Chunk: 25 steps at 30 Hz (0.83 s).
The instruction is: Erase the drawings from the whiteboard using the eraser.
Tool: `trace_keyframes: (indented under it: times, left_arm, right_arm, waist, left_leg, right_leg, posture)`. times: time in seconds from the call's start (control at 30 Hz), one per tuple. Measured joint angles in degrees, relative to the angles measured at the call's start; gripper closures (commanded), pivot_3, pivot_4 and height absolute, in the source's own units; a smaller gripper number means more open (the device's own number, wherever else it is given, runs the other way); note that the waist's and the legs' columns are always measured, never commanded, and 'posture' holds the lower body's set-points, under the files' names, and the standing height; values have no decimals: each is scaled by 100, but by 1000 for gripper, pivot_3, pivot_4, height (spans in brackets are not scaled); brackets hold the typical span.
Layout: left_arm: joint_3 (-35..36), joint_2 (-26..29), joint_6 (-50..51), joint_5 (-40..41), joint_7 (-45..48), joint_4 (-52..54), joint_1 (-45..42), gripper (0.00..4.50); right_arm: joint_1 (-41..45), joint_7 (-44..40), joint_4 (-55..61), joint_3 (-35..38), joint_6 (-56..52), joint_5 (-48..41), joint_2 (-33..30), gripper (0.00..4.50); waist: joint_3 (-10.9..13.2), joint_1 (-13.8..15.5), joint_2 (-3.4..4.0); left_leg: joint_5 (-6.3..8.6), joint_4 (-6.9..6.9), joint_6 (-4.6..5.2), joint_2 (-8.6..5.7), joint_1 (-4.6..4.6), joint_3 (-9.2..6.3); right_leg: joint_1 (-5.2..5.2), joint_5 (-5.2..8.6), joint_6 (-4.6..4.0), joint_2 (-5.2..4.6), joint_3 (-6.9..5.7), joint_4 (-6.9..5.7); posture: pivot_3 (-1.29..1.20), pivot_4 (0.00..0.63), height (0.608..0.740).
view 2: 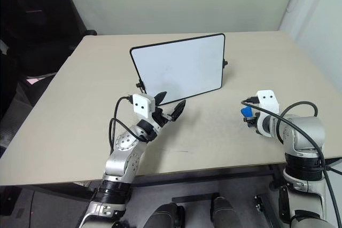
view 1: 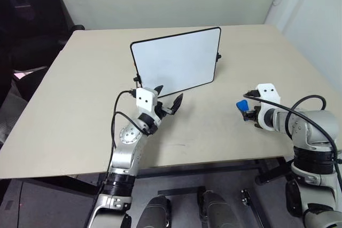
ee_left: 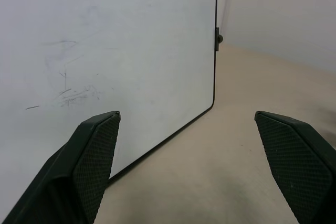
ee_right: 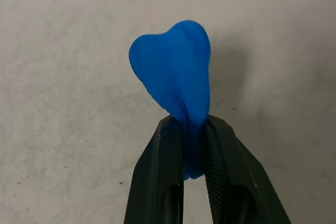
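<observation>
The whiteboard [view 1: 176, 62] stands propped upright near the middle of the table, its white face toward me. Of the drawings, faint grey traces [ee_left: 73, 95] show on the board in the left wrist view. My left gripper [view 1: 170, 93] is open just in front of the board's lower edge, with nothing between its fingers [ee_left: 94, 145]. Off to the right, away from the board, my right gripper [view 1: 246, 113] hangs low over the table, shut on the bright blue eraser [ee_right: 173, 72], which sticks out past the fingertips.
The beige table [view 1: 69, 110] has bare surface on both sides of the board. A black office chair [view 1: 32, 14] stands beyond the table's far left corner. A small black clip [view 1: 218, 56] juts from the board's right side.
</observation>
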<state>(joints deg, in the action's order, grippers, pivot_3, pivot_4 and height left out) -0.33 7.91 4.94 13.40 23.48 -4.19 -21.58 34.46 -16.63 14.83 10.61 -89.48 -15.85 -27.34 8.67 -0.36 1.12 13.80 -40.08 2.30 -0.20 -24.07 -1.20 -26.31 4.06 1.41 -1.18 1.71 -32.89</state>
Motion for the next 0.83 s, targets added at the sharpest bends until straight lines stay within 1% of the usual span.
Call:
trace_keyframes:
  times: [0.27,0.4,0.47,0.53,0.63,0.77,0.83]
  left_arm:
    - [18,-2,-92,-5,15,-245,-113,0]
    - [36,0,-130,-9,0,-251,-114,0]
    - [60,7,-137,-8,-4,-251,-114,0]
    - [73,24,-138,-7,-2,-249,-114,0]
    - [75,31,-138,-6,-1,-246,-116,0]
    - [76,37,-138,-7,-4,-199,-92,0]
    - [74,37,-137,-5,-5,-133,-69,0]
  right_arm:
    - [-165,-90,72,-4,194,-95,-101,501]
    - [-317,-273,291,34,695,-187,-388,501]
    - [-388,-406,514,184,1045,-283,-418,501]
    - [-405,-532,852,462,1542,-460,-330,501]
    - [-471,-618,1278,650,2295,-647,-127,501]
    - [-610,-671,1431,756,2668,-979,129,501]
    - [-611,-706,1562,802,2768,-1171,156,501]
  waist:
    - [0,18,0]
    - [0,35,1]
    - [0,36,1]
    - [0,36,1]
    - [0,35,0]
    - [0,36,1]
    - [0,40,0]
  left_leg:
    - [12,1,-8,-2,-3,-1]
    - [32,2,-5,-2,-5,-2]
    - [42,2,-2,-3,-5,0]
    - [47,3,2,-4,-6,0]
    - [55,2,10,-4,-5,-1]
    - [56,0,12,-6,-5,1]
    - [56,0,12,-6,-5,1]
  right_leg:
    - [0,5,9,0,1,4]
    - [-1,21,31,0,1,5]
    - [-4,30,37,0,2,5]
    - [-4,39,42,1,3,5]
    - [-2,45,42,2,3,5]
    - [-1,45,42,2,7,5]
    - [0,45,42,2,7,5]
  posture:
    - [0,150,740]
    - [0,150,740]
    - [0,150,740]
    - [0,150,740]
    - [0,150,740]
    - [0,150,740]
    - [0,150,740]
